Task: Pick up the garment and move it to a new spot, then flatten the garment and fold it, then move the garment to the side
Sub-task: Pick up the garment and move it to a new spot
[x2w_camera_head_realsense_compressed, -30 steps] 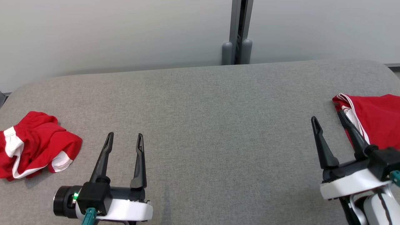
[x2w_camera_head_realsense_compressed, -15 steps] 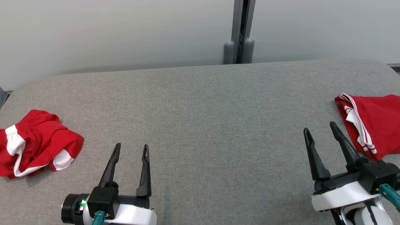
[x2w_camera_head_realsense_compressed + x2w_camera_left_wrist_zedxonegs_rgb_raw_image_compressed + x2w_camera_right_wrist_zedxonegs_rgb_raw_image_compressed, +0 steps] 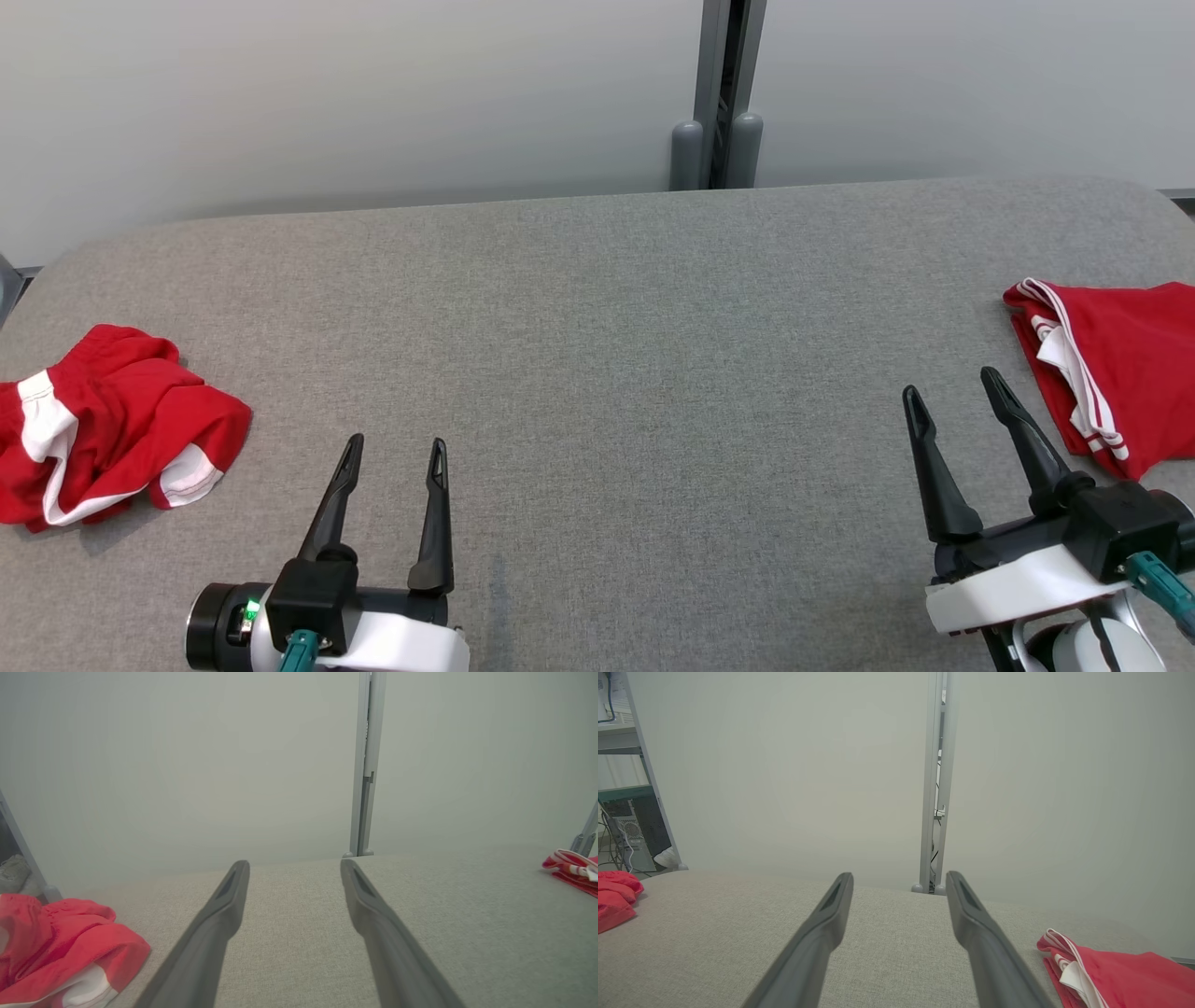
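A folded red garment with white stripes [image 3: 1116, 359] lies flat at the table's right edge; it also shows in the right wrist view [image 3: 1125, 975] and the left wrist view [image 3: 572, 870]. A second red and white garment [image 3: 103, 425] lies crumpled at the left edge, seen too in the left wrist view [image 3: 70, 947]. My right gripper [image 3: 948, 383] is open and empty, just left of the folded garment and not touching it. My left gripper [image 3: 396, 441] is open and empty at the lower left, to the right of the crumpled garment. Both wrist views show bare cloth between the fingers [image 3: 294, 862] [image 3: 900, 875].
The grey fabric table [image 3: 607, 355] has rounded far corners and ends at a pale wall with a grey post [image 3: 719, 93] behind its middle. A shelf with equipment [image 3: 626, 812] stands off the table's left side.
My right gripper has drawn back and left off the folded garment's edge. My left gripper has moved down a little. The head view has shifted slightly.
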Tool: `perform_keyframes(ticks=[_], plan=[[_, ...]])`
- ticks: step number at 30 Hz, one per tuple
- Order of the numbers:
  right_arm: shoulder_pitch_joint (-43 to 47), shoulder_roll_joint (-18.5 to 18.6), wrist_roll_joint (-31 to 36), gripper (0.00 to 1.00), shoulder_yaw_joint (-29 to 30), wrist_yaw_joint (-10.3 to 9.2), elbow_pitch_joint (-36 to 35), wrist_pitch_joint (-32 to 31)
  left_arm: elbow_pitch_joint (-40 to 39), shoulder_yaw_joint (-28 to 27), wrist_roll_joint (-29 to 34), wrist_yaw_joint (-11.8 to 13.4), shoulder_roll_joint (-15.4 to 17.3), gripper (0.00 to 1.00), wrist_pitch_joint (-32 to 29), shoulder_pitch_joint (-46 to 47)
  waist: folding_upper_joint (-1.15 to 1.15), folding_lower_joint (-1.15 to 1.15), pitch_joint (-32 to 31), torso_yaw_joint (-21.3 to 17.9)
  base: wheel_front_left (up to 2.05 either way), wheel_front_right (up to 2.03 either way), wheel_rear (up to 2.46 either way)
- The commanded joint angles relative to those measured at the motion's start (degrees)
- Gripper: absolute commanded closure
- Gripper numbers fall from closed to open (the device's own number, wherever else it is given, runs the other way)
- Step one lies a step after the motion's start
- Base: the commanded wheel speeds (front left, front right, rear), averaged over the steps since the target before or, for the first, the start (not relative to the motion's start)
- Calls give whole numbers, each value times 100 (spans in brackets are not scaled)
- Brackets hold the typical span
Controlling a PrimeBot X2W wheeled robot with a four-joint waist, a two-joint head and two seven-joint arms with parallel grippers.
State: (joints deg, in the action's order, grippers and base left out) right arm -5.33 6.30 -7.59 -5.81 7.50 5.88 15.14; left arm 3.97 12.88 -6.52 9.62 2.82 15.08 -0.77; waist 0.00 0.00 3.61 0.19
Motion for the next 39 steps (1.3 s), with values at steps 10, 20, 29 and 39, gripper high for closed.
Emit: perform_keyframes(ticks=[10, 20, 29, 39], plan=[[-7, 50, -58, 0, -85, -1, 84, -2, 13, -35, 26, -17, 19, 0, 9, 53, 0, 0, 6, 3, 0, 0, 0], [-27, 55, -83, 0, -71, -1, 123, -2, 30, -18, 12, -4, 19, 0, 9, 91, 0, 0, 28, 11, 0, 0, 0], [-31, 75, -92, 0, -92, -1, 136, -2, 41, -5, 9, 2, 19, 0, 9, 78, 0, 0, 5, 6, 0, 0, 0], [-5, 65, -95, 0, -32, -1, 129, -2, 44, 5, -6, 3, 19, 0, 9, 53, 0, 0, -14, 13, 0, 0, 0]])
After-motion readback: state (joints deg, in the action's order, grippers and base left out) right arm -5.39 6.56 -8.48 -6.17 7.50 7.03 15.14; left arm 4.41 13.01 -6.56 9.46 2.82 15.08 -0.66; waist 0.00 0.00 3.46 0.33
